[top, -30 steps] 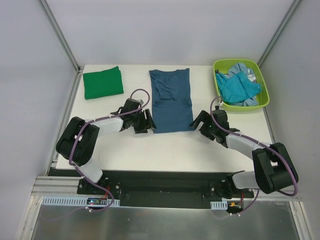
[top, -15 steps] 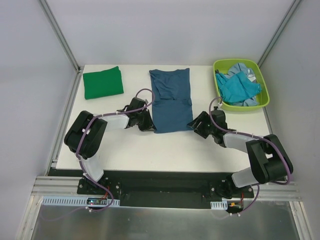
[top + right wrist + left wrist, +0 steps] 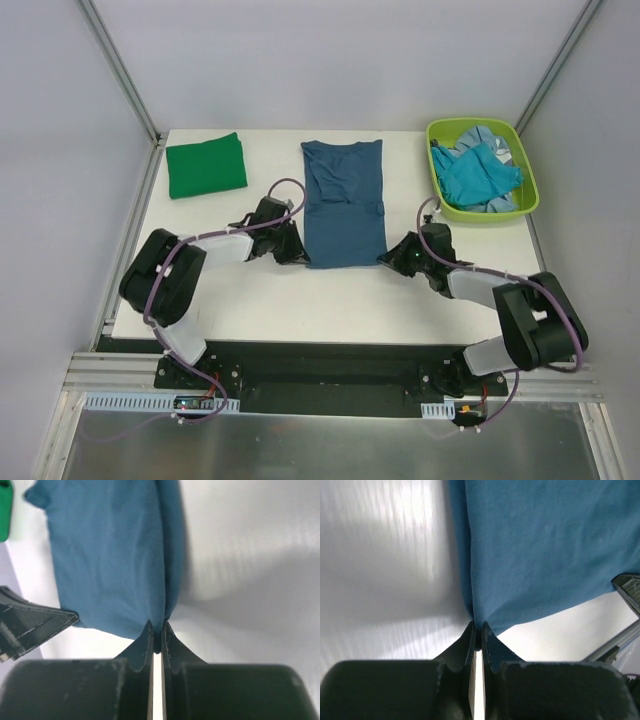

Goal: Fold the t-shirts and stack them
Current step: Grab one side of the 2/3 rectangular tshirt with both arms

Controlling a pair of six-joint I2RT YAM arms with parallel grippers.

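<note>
Blue tee [image 3: 343, 205] flat mid-table [image 3: 330, 300], folded into long strip; green tee [image 3: 205, 166] folded at far-left corner. Left claw [image 3: 477, 632] clamped on near-left hem corner, right claw [image 3: 156, 632] clamped on near-right corner. Step, likely: fold near hem over to far edge. Lift both corners together, level, keep cloth taut between claws, lay edges flush. Second ago both claws spread, just outside corners; now moved in, pinched
</note>
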